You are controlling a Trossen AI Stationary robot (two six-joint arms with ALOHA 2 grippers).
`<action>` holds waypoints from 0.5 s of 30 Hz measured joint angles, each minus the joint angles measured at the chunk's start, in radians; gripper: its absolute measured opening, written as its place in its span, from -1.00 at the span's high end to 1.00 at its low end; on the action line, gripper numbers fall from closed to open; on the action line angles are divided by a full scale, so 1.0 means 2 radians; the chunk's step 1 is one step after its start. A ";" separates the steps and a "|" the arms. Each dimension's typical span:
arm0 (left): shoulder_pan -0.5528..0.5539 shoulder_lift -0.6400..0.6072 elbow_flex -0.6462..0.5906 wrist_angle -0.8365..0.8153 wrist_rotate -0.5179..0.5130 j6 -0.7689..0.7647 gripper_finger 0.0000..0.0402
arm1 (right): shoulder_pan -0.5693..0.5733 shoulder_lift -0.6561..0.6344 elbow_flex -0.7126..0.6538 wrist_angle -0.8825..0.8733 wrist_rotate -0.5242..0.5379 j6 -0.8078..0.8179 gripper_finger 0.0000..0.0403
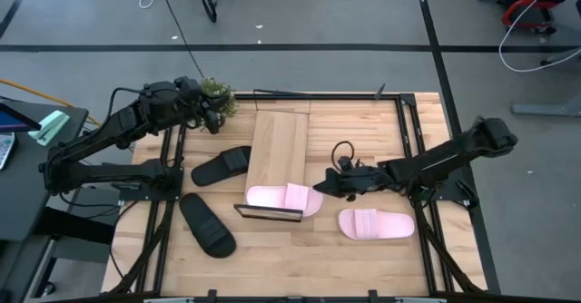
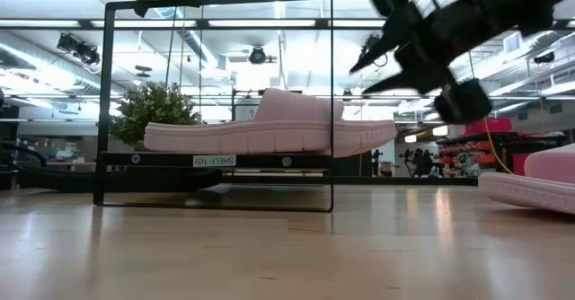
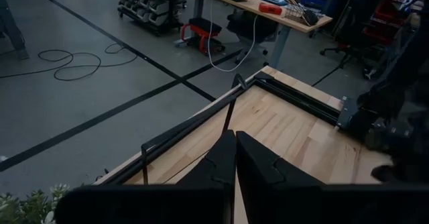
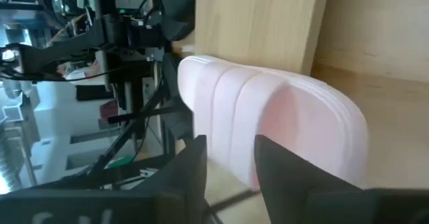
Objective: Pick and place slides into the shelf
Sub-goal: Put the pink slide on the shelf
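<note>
Pink slide (image 1: 284,200) lies on the near end of the shelf (image 1: 277,149), its right end overhanging the plank edge, w/ the right hand (image 1: 320,185) just beside that overhang, jaws parted and gripping nothing; the wrist view shows both fingers apart w/ the slide's pale sole (image 4: 268,123) just ahead. Risk, as judged: any sideways brush from the arm could drag the overhanging end and tip the sandal off onto the bench (image 1: 272,258). Second pink slide (image 1: 376,223) waits on the bench near-right, close under the same arm, so a low swing could knock it too. Two black slides, one (image 1: 222,165) touching the shelf's left side, one (image 1: 207,223) nearer, sit left; the crowded one may nudge the shelf when picked. Left hand (image 1: 215,119) is closed, empty, parked far-left by a small plant (image 1: 218,92).
</note>
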 joint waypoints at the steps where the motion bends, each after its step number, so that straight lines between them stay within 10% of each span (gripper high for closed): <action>1: 0.000 0.000 0.000 0.000 0.000 0.000 0.90 | 0.002 -0.021 0.000 -0.026 0.001 -0.002 0.32; 15: 0.000 0.020 0.000 0.000 0.000 -0.003 0.94 | 0.096 -0.244 0.000 -0.358 -0.005 0.101 0.25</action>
